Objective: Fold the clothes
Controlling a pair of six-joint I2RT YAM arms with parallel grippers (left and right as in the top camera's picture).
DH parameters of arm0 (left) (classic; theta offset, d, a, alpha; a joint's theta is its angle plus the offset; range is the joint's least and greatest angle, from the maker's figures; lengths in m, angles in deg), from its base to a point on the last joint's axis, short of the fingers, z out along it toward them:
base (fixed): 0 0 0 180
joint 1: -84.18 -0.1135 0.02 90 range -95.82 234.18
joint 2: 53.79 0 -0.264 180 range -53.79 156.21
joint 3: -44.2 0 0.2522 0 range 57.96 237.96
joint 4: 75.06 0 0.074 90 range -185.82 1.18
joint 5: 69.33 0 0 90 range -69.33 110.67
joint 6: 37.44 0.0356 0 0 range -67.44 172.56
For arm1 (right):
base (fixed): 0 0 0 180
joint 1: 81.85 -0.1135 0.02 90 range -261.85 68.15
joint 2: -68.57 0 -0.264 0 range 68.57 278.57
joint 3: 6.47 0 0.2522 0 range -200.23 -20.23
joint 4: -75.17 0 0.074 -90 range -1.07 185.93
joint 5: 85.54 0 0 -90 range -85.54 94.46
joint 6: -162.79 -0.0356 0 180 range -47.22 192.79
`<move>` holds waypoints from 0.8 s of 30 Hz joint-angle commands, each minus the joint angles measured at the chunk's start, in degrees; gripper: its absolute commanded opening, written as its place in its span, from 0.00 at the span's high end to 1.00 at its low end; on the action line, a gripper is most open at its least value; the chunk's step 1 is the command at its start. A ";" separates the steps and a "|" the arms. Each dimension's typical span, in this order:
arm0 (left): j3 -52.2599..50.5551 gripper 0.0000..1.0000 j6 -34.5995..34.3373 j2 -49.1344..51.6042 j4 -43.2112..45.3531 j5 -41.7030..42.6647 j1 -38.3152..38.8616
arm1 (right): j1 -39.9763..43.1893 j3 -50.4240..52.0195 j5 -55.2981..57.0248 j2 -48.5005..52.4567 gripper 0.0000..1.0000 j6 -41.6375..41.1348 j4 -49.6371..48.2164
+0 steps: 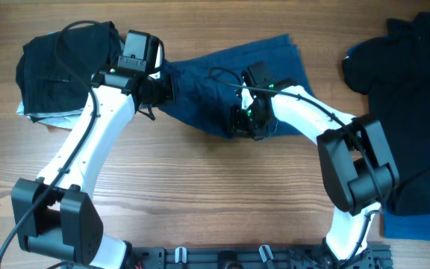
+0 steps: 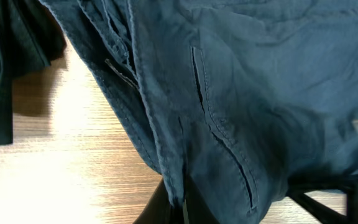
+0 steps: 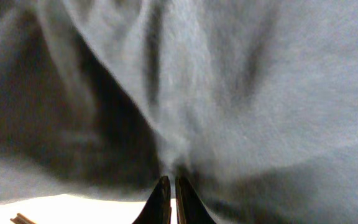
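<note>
- Denim shorts [image 1: 215, 71] lie rumpled on the table [image 1: 200, 187], upper centre of the overhead frame, between both jaws.
- Left jaws clenched on the shorts' left edge; right jaws clenched on the lower edge.
- Only overhead shows the black polo [image 1: 416, 90], right.
- Left wrist resolves seam stitching [image 2: 197, 81]; right wrist is blurred.

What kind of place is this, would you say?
Probably a robotics lab bench for folding practice: two white robot arms at a wooden table, denim shorts between them, a black polo shirt lying aside.
</note>
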 commanded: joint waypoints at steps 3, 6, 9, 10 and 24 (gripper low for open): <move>1.42 0.96 5.35 -1.53 0.13 -0.96 0.13 | 4.79 -5.92 -1.03 -4.57 0.96 4.55 3.17; 1.55 0.96 5.92 -1.53 0.13 -0.96 0.13 | 5.81 -5.66 -0.81 -4.42 0.96 4.13 -2.05; 2.36 0.96 7.10 -1.57 0.07 -0.92 0.24 | 5.33 -5.49 -0.94 -2.82 0.96 2.56 -8.09; 2.91 0.96 7.10 -1.60 -0.37 -0.92 0.24 | 5.01 -5.49 -1.05 -1.92 0.96 1.42 -10.01; 8.96 0.96 11.85 -1.57 -3.93 1.33 0.87 | -1.01 -5.49 -10.32 14.27 0.96 -12.26 -28.68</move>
